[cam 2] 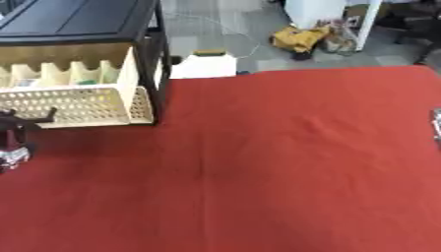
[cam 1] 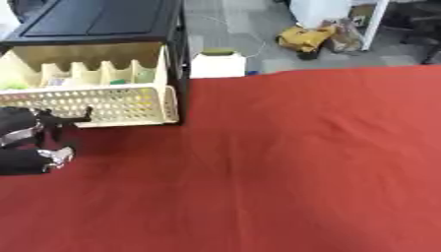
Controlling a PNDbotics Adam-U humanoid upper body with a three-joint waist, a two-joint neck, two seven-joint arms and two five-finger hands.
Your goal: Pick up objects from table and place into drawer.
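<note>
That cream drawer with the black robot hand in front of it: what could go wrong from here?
The drawer stands pulled out of the black cabinet, and the left hand is right at its perforated front. A misjudged move might knock or snag the lattice. Small things already lie between the drawer's dividers, so anything added carelessly could land on them. Whether the fingers hold anything cannot be made out, and no loose object shows on the red cloth.

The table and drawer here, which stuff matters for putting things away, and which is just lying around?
Job:
- cream drawer, pulled open, small items inside
- black cabinet holding it
- left hand at the drawer front
- red table

Lying about:
- white box behind the table
- yellow bag on the floor
</note>
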